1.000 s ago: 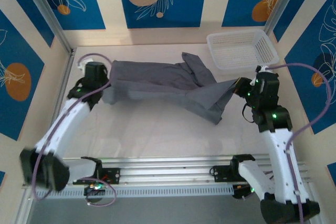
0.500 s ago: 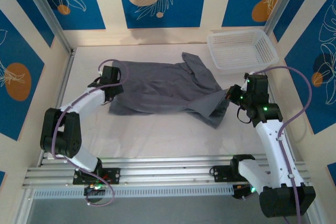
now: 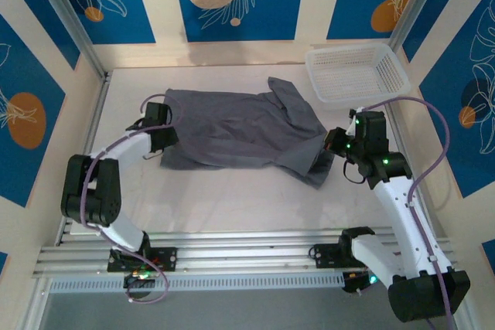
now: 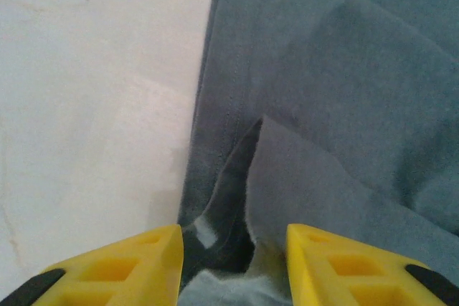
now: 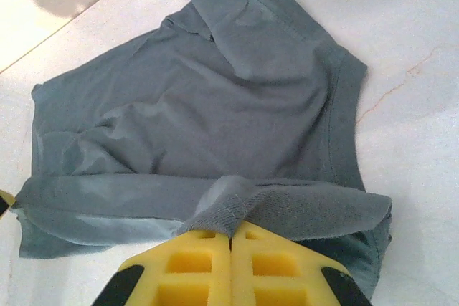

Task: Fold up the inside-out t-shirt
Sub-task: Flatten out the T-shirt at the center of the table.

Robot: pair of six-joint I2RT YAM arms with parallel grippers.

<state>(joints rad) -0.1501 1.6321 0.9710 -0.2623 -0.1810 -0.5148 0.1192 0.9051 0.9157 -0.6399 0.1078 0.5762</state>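
From above, the inside-out t-shirt point(image 3: 232, 133) lies crumpled across the middle of the white table point(image 3: 232, 206), with one sleeve turned up toward the upper right of the frame. A white mesh basket point(image 3: 356, 73) sits in the upper right corner, apart from the cloth. The left gripper point(image 3: 160, 134) is at the shirt's left edge and the right gripper point(image 3: 329, 147) is at its lower right corner; from this height the jaws cannot be made out. In the left wrist view, the shirt point(image 4: 344, 69) covers the right two thirds of the frame and bare table point(image 4: 93, 105) fills the left. The left gripper point(image 4: 233, 263) has its yellow fingers point(image 4: 122, 266) spread at the bottom edge, with a loose raised flap of cloth standing in the gap between them, not pinched. In the right wrist view, the shirt point(image 5: 215, 98) spreads over the centre and left of the frame on the table point(image 5: 416, 105). At the bottom centre the right gripper point(image 5: 231, 238) has its yellow fingers point(image 5: 193, 266) pressed together, pinching a thick fold of the shirt's hem.
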